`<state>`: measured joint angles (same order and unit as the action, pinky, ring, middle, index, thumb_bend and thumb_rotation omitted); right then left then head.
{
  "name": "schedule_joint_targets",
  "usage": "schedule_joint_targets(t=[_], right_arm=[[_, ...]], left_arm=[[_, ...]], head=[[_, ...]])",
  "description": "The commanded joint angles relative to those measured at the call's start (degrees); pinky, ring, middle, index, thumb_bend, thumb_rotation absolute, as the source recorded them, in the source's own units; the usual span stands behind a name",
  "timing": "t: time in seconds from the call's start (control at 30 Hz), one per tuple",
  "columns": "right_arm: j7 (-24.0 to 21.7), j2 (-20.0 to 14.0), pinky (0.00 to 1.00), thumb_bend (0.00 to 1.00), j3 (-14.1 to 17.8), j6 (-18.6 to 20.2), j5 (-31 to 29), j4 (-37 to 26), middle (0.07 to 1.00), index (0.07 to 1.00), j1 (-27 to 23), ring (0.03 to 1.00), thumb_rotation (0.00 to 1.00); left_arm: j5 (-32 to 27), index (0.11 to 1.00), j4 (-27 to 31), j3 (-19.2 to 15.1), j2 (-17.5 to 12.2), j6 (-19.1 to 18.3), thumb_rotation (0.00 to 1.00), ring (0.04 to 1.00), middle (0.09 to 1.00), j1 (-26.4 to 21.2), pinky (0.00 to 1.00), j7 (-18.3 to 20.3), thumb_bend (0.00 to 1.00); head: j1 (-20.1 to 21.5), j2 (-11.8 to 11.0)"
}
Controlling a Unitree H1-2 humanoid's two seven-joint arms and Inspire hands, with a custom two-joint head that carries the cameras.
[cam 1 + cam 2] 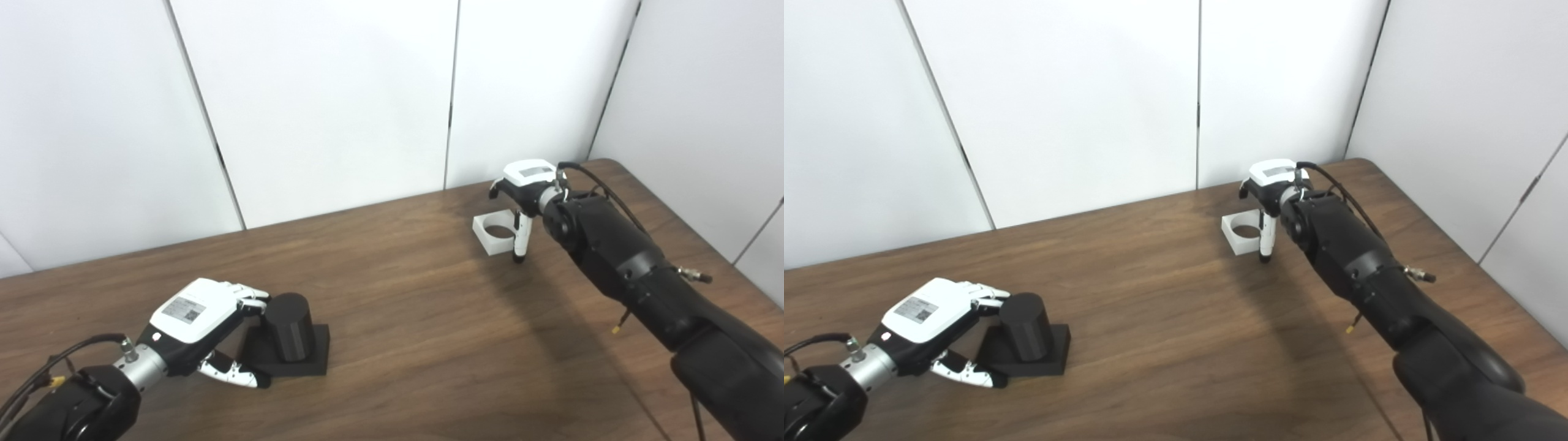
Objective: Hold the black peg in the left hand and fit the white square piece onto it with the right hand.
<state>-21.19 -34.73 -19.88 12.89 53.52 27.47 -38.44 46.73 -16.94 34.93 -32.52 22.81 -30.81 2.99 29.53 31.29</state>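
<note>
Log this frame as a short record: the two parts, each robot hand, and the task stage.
black peg: upright on its square black base, near left of the table
white square piece: flat on the table, far right, round hole facing up
left robot hand: fingers around the peg, which rests on the table
right robot hand: over the piece's right edge; grip cannot be told
stage: parts far apart, not fitted

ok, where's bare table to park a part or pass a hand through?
The widest free patch is the brown wooden table between the black cylindrical peg on its square base and the white square piece with a round hole. The near edge is also bare. It is crowded around the left robot hand at the peg and the right robot hand over the piece.
</note>
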Motion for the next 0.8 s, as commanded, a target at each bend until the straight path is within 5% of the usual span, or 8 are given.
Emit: schedule_joint_targets(t=[0.0,0.4,0.47,0.5,0.77], right_arm=[[1.02,-0.48,0.86,0.85,-0.61,-1.36,-0.93,1.27,0.900,0.775,-1.80,0.906,0.12],[-2.25,-0.33,0.91,0.83,-1.80,-0.08,-3.92,1.96,0.882,0.635,-2.60,0.916,0.14],[-2.94,-0.29,0.94,0.59,-1.75,0.72,-4.23,2.01,0.872,0.521,-3.02,0.920,0.14],[-3.49,-0.34,0.94,0.55,-1.83,1.09,-4.26,1.89,0.870,0.507,-3.27,0.922,0.14],[-4.01,-0.45,0.95,0.52,-2.38,2.28,-4.29,1.23,0.824,0.486,-3.54,0.918,0.14]], left_arm=[[3.39,0.490,-0.70,1.98,-1.87,0.21,0.07,0.793,0.809,2.96,0.75,5.14,0.52],[2.61,0.491,1.70,1.22,-1.97,-1.25,0.07,0.802,0.811,3.45,0.75,8.24,0.52],[2.59,0.491,2.03,1.10,-1.99,-1.62,0.07,0.805,0.812,3.52,0.76,8.74,0.52],[2.50,0.491,1.88,0.97,-1.89,-1.64,0.07,0.806,0.812,3.59,0.76,8.70,0.52],[2.83,0.491,1.28,0.90,-2.02,-0.90,0.07,0.806,0.815,3.49,0.76,8.63,0.52]], head=[[-0.19,0.22],[-1.03,1.33],[-1.07,1.45],[-1.14,1.60],[-1.26,2.33]])
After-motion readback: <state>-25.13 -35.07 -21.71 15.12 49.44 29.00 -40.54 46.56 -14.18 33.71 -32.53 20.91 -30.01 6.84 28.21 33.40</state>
